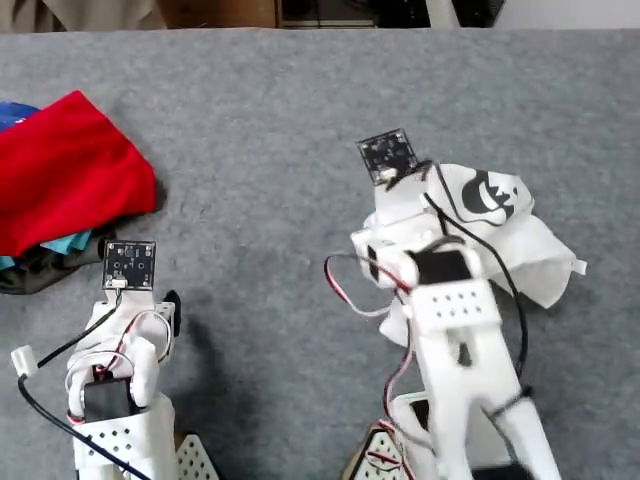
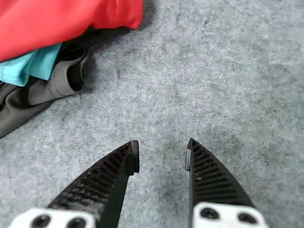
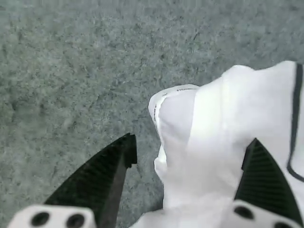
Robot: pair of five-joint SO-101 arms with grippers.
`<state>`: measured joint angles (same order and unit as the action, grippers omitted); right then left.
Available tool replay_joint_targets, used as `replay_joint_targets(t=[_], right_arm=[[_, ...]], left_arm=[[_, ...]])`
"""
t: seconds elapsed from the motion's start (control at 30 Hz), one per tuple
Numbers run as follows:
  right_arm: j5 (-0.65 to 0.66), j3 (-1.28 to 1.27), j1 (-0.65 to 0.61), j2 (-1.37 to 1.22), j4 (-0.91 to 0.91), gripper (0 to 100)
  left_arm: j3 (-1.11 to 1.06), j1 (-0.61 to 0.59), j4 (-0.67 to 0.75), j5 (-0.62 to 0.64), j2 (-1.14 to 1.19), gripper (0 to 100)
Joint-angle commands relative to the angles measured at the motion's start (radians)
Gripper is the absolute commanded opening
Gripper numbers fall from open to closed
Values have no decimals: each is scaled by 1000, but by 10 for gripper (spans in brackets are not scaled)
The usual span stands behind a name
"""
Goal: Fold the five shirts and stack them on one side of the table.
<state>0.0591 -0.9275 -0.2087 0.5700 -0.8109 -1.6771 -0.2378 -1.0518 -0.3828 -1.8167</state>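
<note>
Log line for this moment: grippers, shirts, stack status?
left gripper: open, above table beside red shirt | right gripper: open, astride crumpled white shirt | red shirt: atop teal garment

The right gripper (image 3: 191,144) hangs over the grey table (image 3: 71,61) with its black jaws spread wide. A bunched white shirt (image 3: 223,109) lies between them, pressed close to one jaw and apart from the other. A dark line at the cloth's edge may be print.

A brown wooden thing (image 1: 215,12) is standing behind the far edge of the fuzzy gray tabletop (image 1: 270,110), left of the middle.
</note>
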Motion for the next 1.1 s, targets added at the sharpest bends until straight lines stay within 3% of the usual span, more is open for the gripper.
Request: replay_joint_targets(t=[0.0, 0.07, 0.2, 0.23, 0.3, 0.83, 1.07], right_arm=[[9, 58, 58, -183, 92, 351], [9, 117, 87, -274, 92, 302], [9, 225, 85, -395, 32, 21], [9, 251, 76, -409, 14, 0], [9, 288, 64, -417, -38, 38], [2, 811, -194, -193, -555, 2], [3, 935, -208, -191, -698, 2]], left_arm=[[-14, 14, -6, -5, -2, 168], [-14, 14, -6, -5, -2, 168], [-14, 14, -6, -5, -2, 168], [-14, 14, -6, -5, -2, 168], [-14, 14, -6, -5, -2, 168], [-14, 14, -6, -5, -2, 168], [-14, 14, -6, -5, -2, 168]])
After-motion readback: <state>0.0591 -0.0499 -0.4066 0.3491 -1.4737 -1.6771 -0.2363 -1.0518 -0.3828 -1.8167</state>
